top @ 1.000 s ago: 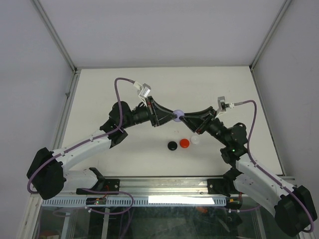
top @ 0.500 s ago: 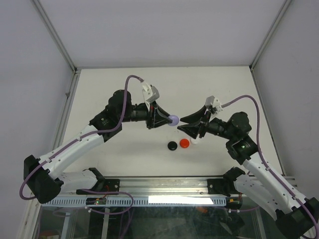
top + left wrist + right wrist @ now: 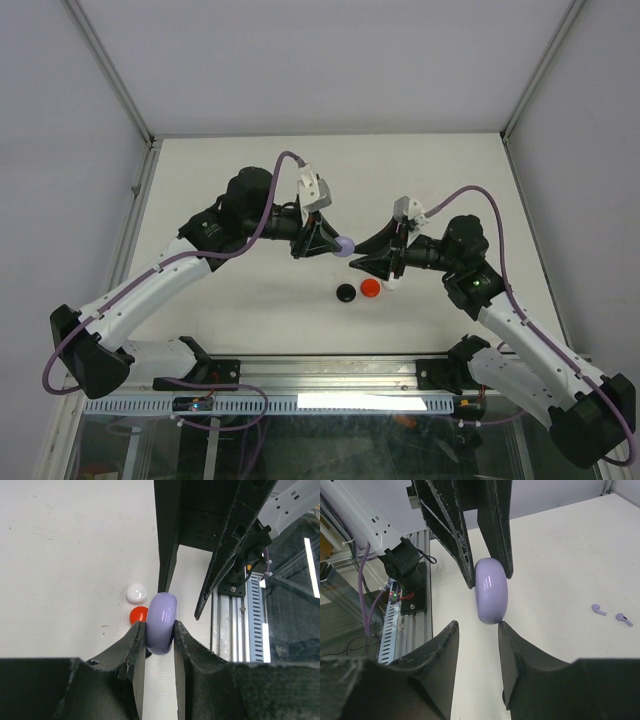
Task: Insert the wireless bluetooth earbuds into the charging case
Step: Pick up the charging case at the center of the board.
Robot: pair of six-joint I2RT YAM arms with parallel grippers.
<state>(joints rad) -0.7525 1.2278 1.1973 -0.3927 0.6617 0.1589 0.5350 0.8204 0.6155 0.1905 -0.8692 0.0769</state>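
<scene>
Near rail (image 3: 330, 375): both arm bases, elbows bowed outward. Black puck (image 3: 346, 292), red puck (image 3: 370, 288), white puck (image 3: 392, 283) on worktop (image 3: 450, 180), just nearside of lavender case (image 3: 344, 246). Left pincer (image 3: 338, 245) pinching case on edge, raised over worktop. Right pincer (image 3: 477, 630) spread, tips just short of case, facing left pincer. Two lavender earbuds (image 3: 598, 610) on worktop, far side of case. Beyond case, bare worktop runs to back edge.

Brightly and evenly lit from overhead, casting only faint soft shadows on the pale table (image 3: 430, 180), with a glossy sheen on the lavender case (image 3: 491, 592).
</scene>
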